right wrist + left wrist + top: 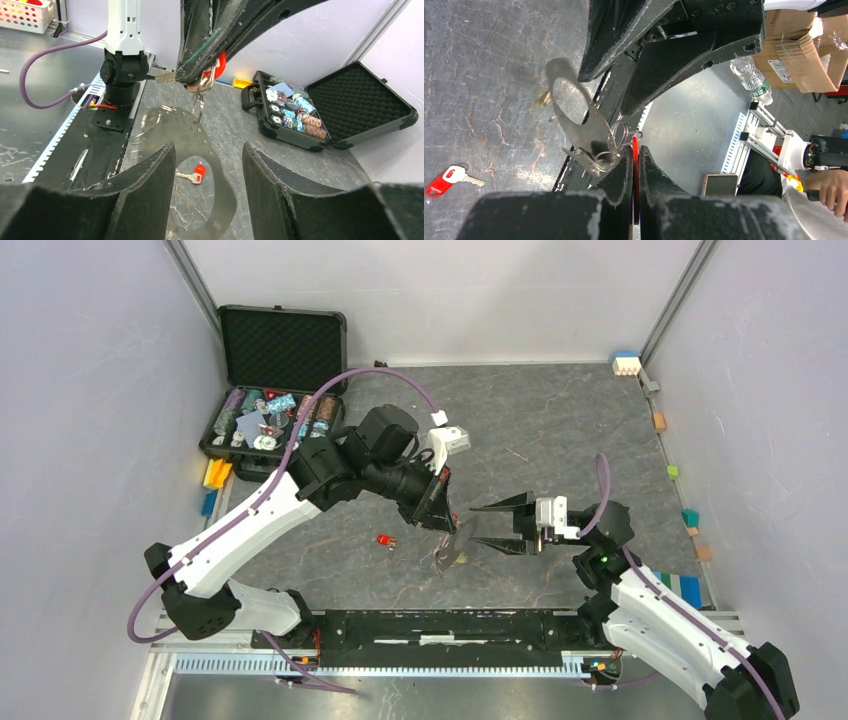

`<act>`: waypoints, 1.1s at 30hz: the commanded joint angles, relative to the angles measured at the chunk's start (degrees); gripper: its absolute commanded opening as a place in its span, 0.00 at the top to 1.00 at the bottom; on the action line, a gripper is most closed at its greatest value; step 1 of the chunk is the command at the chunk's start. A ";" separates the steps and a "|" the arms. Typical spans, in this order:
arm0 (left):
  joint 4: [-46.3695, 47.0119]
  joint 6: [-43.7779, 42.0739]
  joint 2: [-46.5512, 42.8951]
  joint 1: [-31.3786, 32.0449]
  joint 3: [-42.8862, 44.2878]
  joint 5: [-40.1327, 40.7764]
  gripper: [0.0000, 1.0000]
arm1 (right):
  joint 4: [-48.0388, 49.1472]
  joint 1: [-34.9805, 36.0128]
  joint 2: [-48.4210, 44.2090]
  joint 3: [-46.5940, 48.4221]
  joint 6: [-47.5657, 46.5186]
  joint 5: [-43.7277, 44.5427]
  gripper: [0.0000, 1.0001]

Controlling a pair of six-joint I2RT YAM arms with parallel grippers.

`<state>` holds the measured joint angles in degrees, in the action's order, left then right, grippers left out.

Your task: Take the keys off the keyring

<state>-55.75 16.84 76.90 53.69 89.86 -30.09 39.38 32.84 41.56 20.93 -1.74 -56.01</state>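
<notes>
Above table (pixel 560 420) centre, left pincer (pixel 447 525) clamped on red-headed key (pixel 220 62), keyring (pixel 591 131) dangling; right pincer (pixel 477 526) half open, empty

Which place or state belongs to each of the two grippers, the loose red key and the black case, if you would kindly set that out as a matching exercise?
Things:
1. left gripper
2. right gripper
3. loose red key
4. black case

Places or states:
A. lying flat on the table
B. open, holding nothing
C. lid up, chips inside
D. shut on a red-headed key attached to the keyring

Pairs: 1-D, 2-B, 3-A, 4-C
</notes>
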 commanded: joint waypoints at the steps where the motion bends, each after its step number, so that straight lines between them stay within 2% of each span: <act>1: 1.07 -2.76 -0.35 -0.29 2.46 -0.23 0.98 | 8.74 0.45 0.48 -1.85 4.82 3.82 0.44; 5: 0.74 -3.66 -0.43 -0.32 1.98 -0.36 0.98 | 16.92 0.73 2.33 -2.87 11.08 2.86 0.47; 14: -0.33 -5.33 0.38 -0.36 2.08 0.35 0.98 | 27.41 2.49 5.95 -3.12 19.68 1.92 0.57; 19: -0.33 -5.49 0.40 -0.38 2.16 0.74 0.98 | 24.82 4.10 5.98 -3.05 17.96 2.64 0.61; 26: -0.33 -5.34 0.36 -0.33 2.16 0.34 0.98 | 11.88 6.90 6.31 -0.68 8.97 7.76 0.64; 33: -0.33 -5.24 0.50 -0.29 2.07 0.12 0.98 | 10.72 8.28 9.62 0.77 8.29 8.55 0.66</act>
<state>-57.80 13.76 77.60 53.69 89.86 -28.67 51.77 40.27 49.98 19.09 8.19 -48.99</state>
